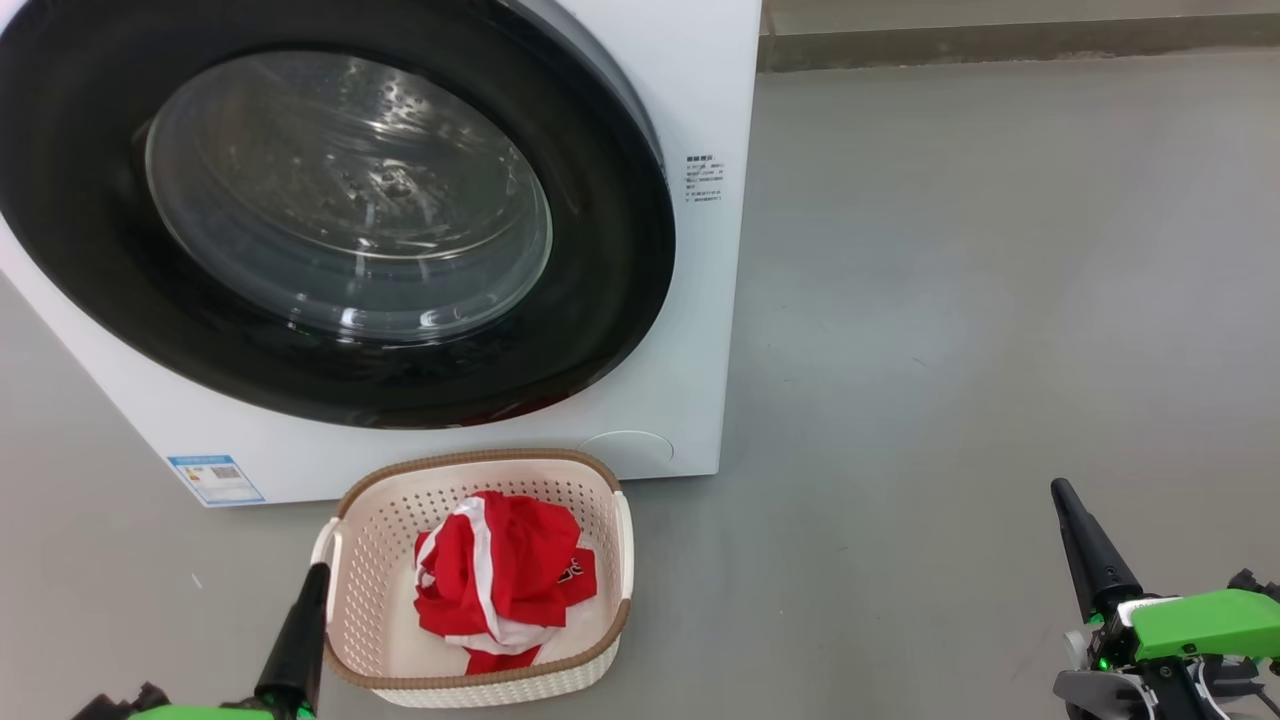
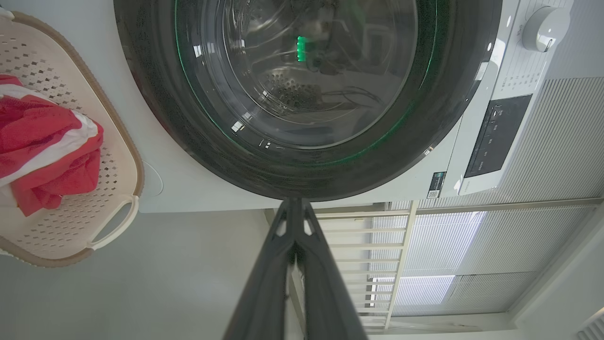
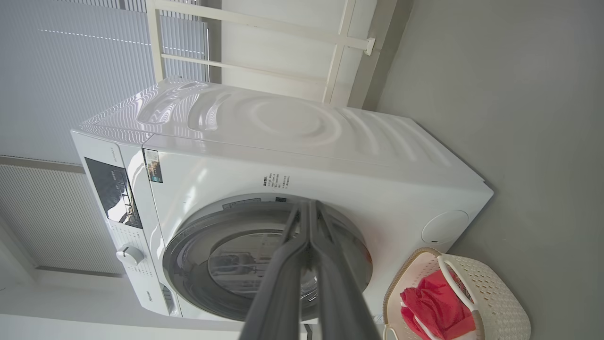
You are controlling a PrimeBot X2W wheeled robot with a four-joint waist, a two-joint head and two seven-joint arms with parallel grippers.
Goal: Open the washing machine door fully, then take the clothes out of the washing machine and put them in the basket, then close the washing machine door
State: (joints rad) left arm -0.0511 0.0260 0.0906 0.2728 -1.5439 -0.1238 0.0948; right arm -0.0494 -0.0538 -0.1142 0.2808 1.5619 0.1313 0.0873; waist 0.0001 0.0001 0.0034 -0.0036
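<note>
The washing machine is a white front-loader, and its door, black-rimmed with a clear glass bowl, lies shut flat against the front. The cream basket stands on the floor just in front of it. The red and white clothes lie bundled inside the basket. My left gripper is shut and empty, beside the basket's left handle. My right gripper is shut and empty, far to the right over bare floor.
Grey floor spreads wide to the right of the machine. A low kerb runs along the back. Pleated blinds and a white frame stand behind the machine, whose control panel and dial sit above the door.
</note>
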